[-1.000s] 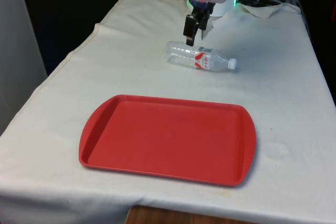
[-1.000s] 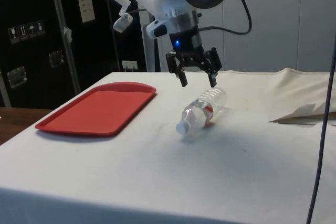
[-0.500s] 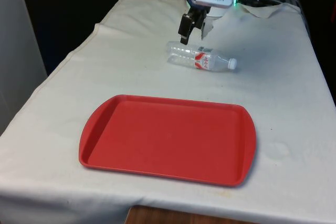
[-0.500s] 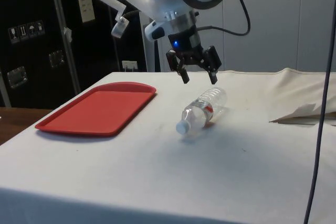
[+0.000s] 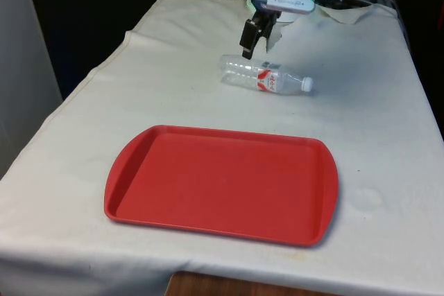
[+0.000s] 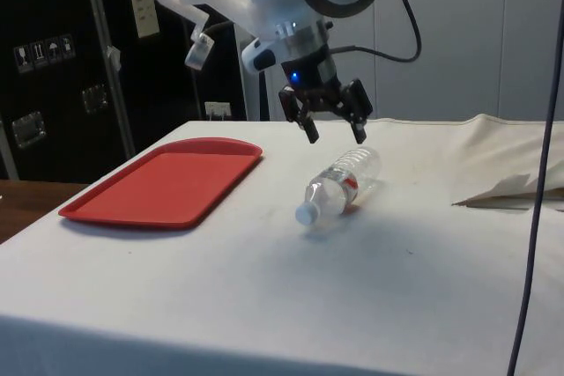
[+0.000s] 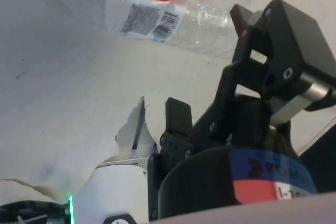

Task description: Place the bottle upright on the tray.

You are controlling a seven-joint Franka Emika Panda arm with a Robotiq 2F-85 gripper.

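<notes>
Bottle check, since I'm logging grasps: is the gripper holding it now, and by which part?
Nothing is held. The gripper hovers open above the bottle, which lies on its side on the white cloth.

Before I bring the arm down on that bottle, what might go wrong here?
The bottle lies on its side on the cloth, so a touch from the open tool may roll it. It looks thin and clear, so it may crush or slip. It need not be turned upright before reaching the tray.
</notes>
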